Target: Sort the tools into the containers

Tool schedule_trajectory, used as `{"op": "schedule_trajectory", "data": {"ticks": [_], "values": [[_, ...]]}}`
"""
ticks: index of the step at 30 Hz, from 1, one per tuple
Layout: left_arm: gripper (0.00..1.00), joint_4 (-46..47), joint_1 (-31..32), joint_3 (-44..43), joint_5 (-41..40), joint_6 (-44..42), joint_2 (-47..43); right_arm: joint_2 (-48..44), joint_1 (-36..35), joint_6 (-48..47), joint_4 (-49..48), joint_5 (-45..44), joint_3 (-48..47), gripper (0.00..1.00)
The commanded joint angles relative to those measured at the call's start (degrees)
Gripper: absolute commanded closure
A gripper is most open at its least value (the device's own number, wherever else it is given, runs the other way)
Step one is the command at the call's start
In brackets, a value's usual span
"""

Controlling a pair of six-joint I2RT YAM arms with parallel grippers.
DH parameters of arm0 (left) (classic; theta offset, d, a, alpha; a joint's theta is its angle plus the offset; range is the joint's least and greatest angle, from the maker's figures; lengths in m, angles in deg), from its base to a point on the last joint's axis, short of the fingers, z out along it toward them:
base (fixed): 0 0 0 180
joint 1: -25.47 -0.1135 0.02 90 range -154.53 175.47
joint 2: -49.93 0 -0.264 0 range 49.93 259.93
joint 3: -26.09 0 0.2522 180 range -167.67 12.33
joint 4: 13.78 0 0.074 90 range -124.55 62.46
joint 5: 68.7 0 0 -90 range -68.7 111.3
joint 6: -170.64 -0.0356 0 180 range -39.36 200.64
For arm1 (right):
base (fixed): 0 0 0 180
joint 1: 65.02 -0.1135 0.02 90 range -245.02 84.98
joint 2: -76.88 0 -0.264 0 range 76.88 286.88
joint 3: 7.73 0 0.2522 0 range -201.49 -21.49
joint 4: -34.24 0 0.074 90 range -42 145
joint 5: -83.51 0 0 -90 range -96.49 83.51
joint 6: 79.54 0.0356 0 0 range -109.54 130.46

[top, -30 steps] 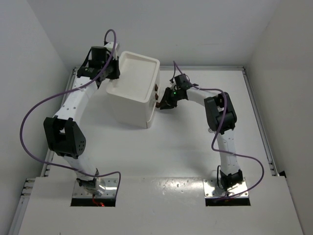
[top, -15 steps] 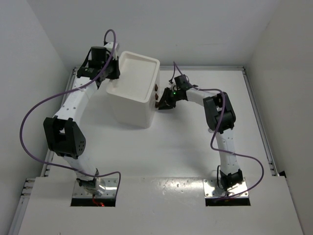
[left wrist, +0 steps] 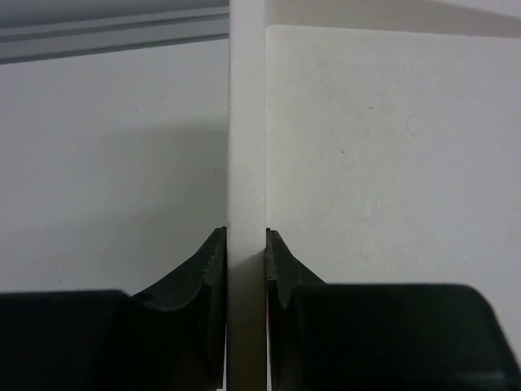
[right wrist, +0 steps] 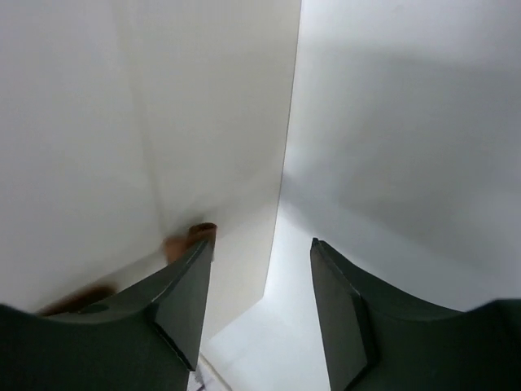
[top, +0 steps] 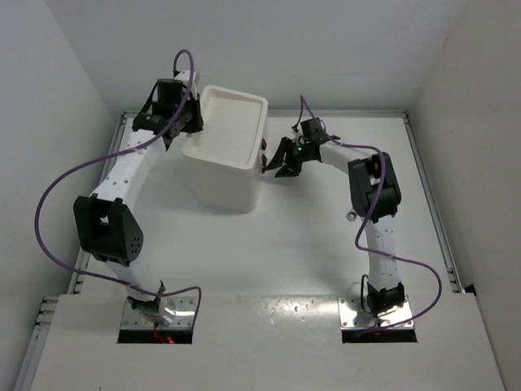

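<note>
A white table (top: 309, 244) sits between plain white walls. The big white drawer unit (top: 232, 179) stands toward the back of it. It looks turned a little since a second ago, though that is hard to be sure of from above. The left gripper (top: 190, 124) is pinching the thin rim (left wrist: 247, 147) of the unit's top tray, one finger on each side. The right gripper (top: 281, 160) has backed off to the right. Its fingers (right wrist: 183, 301) are spread wider now and hold nothing. A small brown handle (right wrist: 195, 238) sits just beside one fingertip, not between the two.
</note>
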Motion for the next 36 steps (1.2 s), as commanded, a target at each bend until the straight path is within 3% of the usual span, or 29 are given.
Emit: {"op": "schedule_trajectory", "data": {"ticks": [1, 5, 9, 13, 15, 17, 20, 30, 32, 35, 36], "values": [[1.0, -4.86, 5.03, 2.59, 9.52, 12.49, 2.39, -10.33, 2.05, -3.68, -0.94, -4.07, -0.08, 0.46], [1.0, -4.33, 6.34, 1.89, 10.31, 13.11, 3.62, -16.74, 4.07, -13.6, 2.77, -12.77, 1.77, 0.44], [1.0, -3.8, 7.49, 1.36, 10.83, 13.9, 4.24, -25.26, 5.38, -20.64, 0.58, -27.06, 7.38, 0.45], [1.0, -2.75, 9.87, 0.83, 9.34, 15.31, 4.24, -31.69, 6.8, -21.72, -1.27, -38.17, 12.49, 0.45], [1.0, -2.75, 11.35, 0.83, 7.85, 18.47, 4.24, -32.31, 8.28, -20.67, 1.53, -41.78, 12.5, 0.31], [1.0, -2.04, 11.97, 0.83, 6.62, 20.49, 4.24, -33.45, 9.51, -20.05, 3.47, -39.89, 12.49, 0.25], [1.0, -2.04, 13.55, 0.83, 4.07, 24.27, 4.77, -35.29, 11.45, -18.56, 3.91, -39.77, 15.74, 0.25], [1.0, -1.25, 16.99, -1.36, -1.65, 31.66, 7.49, -37.14, 14.44, -18.03, 6.47, -38.37, 20.32, 0.32], [0.89, -0.64, 16.99, -1.89, -2.26, 30.97, 8.11, -37.14, 15.06, -18.03, 6.47, -37.76, 20.93, 0.32], [0.56, 0.5, 16.99, -3.39, -0.78, 29.03, 8.11, -37.14, 15.59, -18.55, 5.94, -36.96, 21.46, 0.3], [0.54, 0.5, 16.99, -4.26, -0.77, 28.42, 8.11, -37.14, 15.59, -18.55, 5.94, -36.35, 21.46, 0.3]]}}
